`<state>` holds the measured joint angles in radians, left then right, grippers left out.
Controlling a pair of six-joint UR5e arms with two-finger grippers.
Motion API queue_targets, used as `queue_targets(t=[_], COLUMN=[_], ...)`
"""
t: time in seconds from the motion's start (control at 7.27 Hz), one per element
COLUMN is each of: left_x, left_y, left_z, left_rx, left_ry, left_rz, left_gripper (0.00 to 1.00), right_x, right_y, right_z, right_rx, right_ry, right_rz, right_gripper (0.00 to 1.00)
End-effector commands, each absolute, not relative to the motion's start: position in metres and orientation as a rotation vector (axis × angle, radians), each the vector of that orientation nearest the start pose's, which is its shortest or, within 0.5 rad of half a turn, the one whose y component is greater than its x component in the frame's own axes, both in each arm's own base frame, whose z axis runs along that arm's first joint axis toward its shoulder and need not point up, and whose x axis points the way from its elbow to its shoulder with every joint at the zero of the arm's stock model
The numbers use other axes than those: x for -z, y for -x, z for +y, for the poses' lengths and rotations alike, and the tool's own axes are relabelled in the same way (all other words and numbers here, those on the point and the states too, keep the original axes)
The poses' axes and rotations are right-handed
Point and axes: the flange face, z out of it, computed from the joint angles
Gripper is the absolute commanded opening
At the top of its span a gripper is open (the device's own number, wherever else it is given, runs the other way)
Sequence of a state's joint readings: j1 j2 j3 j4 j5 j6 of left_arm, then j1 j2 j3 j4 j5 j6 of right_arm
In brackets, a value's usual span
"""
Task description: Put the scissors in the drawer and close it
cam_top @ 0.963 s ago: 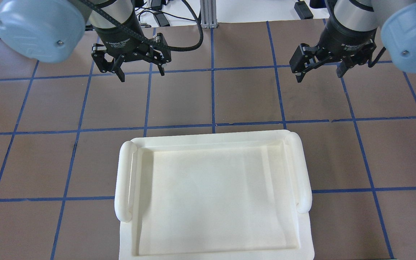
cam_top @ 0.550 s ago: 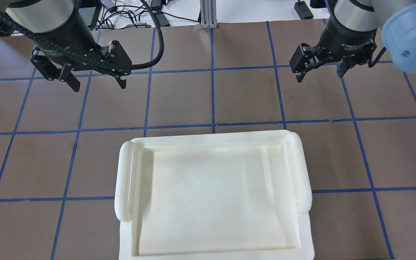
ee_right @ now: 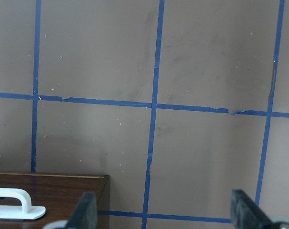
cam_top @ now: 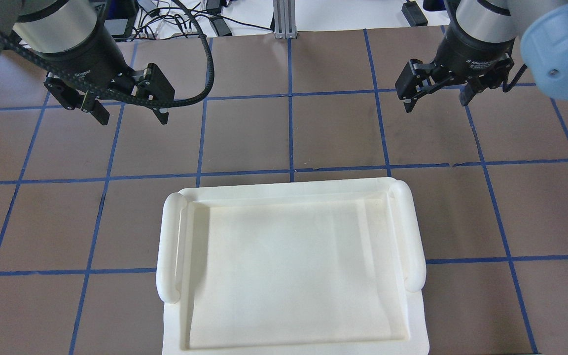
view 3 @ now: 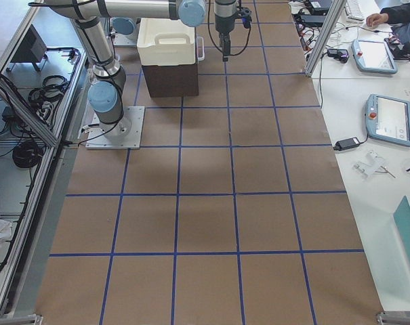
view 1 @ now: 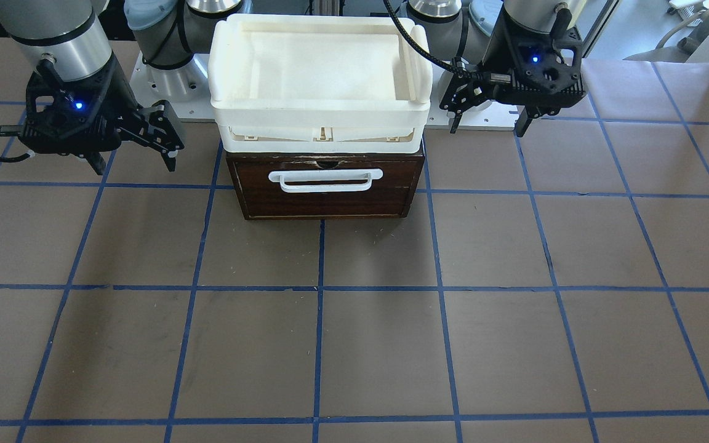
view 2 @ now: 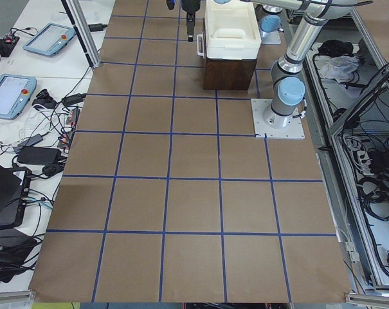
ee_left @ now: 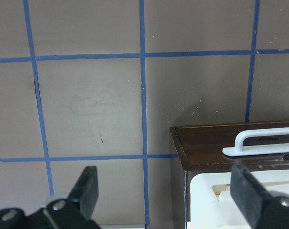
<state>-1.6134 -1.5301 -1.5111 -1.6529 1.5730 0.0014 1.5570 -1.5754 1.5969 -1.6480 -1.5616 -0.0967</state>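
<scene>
The drawer (view 1: 327,187) is shut in its dark brown case, its white bar handle (view 1: 327,179) facing away from me. The scissors show in no view. My left gripper (cam_top: 132,118) is open and empty, hanging above the table beside the case; it also shows in the front-facing view (view 1: 487,126). Its wrist view shows the drawer front (ee_left: 206,148) and handle (ee_left: 263,143) at the lower right. My right gripper (cam_top: 435,104) is open and empty on the other side of the case (view 1: 135,165). Its wrist view shows a case corner (ee_right: 63,191).
A white plastic tray (cam_top: 170,246) with two rounded side handles sits on top of the case (view 1: 320,117). The brown table has a blue tape grid. Cables and tablets lie on side benches beyond the table (view 2: 46,103).
My left gripper has swung outward, to the left in the overhead view, away from the table's centre line, and stayed open. The right gripper has not moved.
</scene>
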Motion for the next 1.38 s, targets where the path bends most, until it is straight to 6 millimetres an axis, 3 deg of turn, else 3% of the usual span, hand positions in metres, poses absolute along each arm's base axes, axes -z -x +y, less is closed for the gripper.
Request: queue_targets(t=[0.0, 1.24], left_x=[-0.5294, -0.5291], left_y=[0.1528, 0.1582], left_z=[-0.4705, -0.4649], left_rx=[0.043, 0.041], left_ry=[-0.101, -0.150], left_rz=[3.138, 3.150], left_gripper=[1.00, 1.00], right_x=[-0.4851, -0.4853], right_y=[-0.1274, -0.1272], right_z=[-0.4970, -0.4971], right_rx=[0.087, 0.090], right_ry=[0.130, 0.130], right_rz=[3.132, 3.133], right_gripper=[1.00, 1.00])
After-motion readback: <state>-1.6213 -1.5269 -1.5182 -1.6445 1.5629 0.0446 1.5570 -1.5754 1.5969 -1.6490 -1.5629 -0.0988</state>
